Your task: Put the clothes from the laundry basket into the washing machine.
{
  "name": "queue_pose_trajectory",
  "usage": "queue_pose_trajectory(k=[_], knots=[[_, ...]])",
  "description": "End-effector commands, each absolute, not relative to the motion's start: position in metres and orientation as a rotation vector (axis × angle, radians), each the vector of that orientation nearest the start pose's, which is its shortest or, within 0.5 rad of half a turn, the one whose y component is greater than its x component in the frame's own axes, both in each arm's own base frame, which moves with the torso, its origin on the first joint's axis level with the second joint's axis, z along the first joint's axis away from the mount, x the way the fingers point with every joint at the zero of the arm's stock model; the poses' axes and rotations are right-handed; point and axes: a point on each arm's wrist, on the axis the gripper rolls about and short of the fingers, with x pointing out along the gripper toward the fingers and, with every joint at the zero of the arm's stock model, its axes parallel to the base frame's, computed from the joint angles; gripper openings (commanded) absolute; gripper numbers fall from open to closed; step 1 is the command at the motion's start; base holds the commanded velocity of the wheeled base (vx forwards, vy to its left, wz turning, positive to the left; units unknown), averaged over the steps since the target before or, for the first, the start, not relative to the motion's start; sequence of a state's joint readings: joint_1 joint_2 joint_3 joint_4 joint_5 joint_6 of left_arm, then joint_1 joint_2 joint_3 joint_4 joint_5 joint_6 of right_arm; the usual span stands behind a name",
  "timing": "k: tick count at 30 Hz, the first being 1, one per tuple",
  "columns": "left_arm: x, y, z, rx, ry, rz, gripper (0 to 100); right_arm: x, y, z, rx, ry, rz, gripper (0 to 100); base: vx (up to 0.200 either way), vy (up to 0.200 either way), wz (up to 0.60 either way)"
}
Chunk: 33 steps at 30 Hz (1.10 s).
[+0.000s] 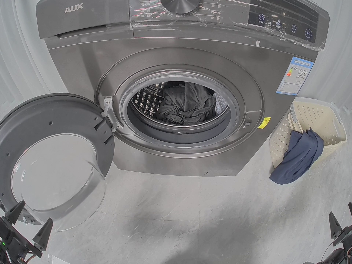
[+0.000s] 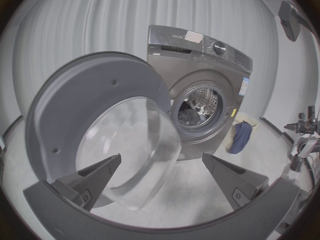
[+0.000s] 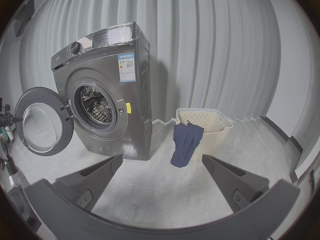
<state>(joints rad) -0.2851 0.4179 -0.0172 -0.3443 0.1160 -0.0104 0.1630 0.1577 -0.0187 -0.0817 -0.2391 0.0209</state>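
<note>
Navy garment (image 1: pixel 299 158) drapes the rim of the laundry basket (image 1: pixel 326 121), 4 o'clock from the open washing machine (image 1: pixel 176 55) holding dark clothes (image 1: pixel 185 103). Left gripper (image 1: pixel 35 213) at 7 o'clock, right gripper (image 1: pixel 341 209) at 5, gape empty.

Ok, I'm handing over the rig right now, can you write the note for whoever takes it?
Left gripper open, empty, low by the open door. Right gripper open, empty, back from the basket.
Dark clothes lie in the washing machine. The basket stands on the floor right of the machine; a blue garment hangs over its front rim.
Done: dark clothes loaded. Left: the blue garment; the basket's bottom is hidden.
</note>
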Motion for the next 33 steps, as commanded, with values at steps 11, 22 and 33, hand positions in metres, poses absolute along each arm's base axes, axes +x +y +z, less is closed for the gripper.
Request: queue_pose_trajectory(k=[11, 22, 33], knots=[[-0.021, 0.0, 0.082, 0.057, -0.02, 0.039, 100, -0.023, 0.001, 0.076, -0.015, -0.003, 0.048, 100, 0.0, 0.0, 0.0], [-0.022, 0.0, 0.076, 0.005, 0.011, -0.015, 100, -0.023, 0.001, 0.076, -0.011, -0.005, 0.051, 100, 0.0, 0.0, 0.0], [-0.022, 0.0, 0.076, 0.011, 0.009, -0.018, 100, -0.023, 0.001, 0.076, -0.015, -0.005, 0.051, 100, 0.0, 0.0, -0.38]])
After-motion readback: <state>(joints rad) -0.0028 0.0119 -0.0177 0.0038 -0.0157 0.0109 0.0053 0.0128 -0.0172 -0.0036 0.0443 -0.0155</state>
